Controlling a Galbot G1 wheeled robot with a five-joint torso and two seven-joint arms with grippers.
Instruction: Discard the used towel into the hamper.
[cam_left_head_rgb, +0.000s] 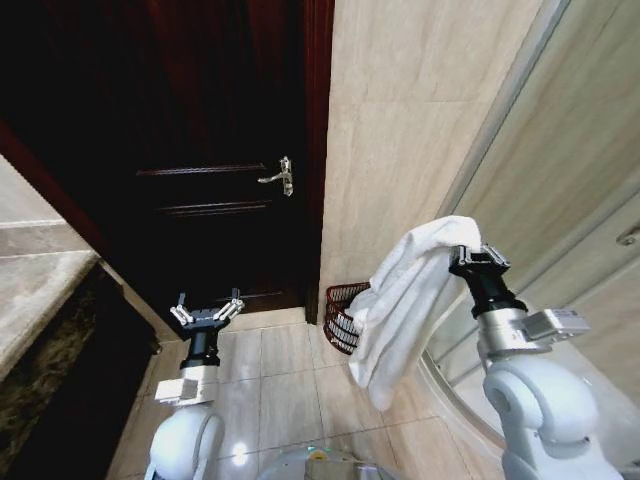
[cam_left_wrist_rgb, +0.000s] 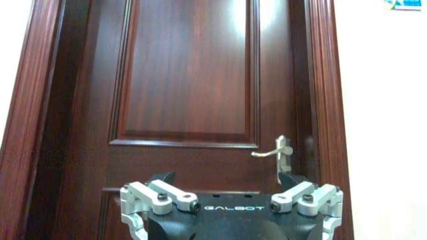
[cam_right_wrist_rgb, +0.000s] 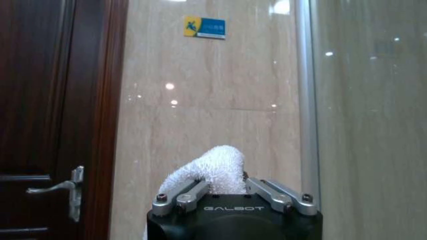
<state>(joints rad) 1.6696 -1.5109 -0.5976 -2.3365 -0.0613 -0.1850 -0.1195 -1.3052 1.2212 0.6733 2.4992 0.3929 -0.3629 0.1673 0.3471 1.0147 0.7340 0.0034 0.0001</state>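
**Towel held aloft beside the hamper**

The towel (cam_left_head_rgb: 405, 300), white and terry-looped, hangs in long folds from the right gripper (cam_left_head_rgb: 478, 252), which is raised in front of the beige tiled wall (cam_left_head_rgb: 400, 130). In the right wrist view the fingers (cam_right_wrist_rgb: 189, 194) are pressed in on a bunched fold of the towel (cam_right_wrist_rgb: 210, 170), pinching it. The cloth drapes down and to the robot's left, its lower end above the floor tiles (cam_left_head_rgb: 280, 400).

The hamper (cam_left_head_rgb: 340, 312), a reddish-brown openwork basket, stands on the floor in the corner where the wall meets the dark wooden door (cam_left_head_rgb: 200, 130); the hanging towel hides part of its right side.

The left gripper (cam_left_head_rgb: 207, 313) is held low in front of the door, its fingers (cam_left_wrist_rgb: 160, 197) spread wide with nothing between them. A metal lever handle (cam_left_head_rgb: 280, 177) sits on the door above it.
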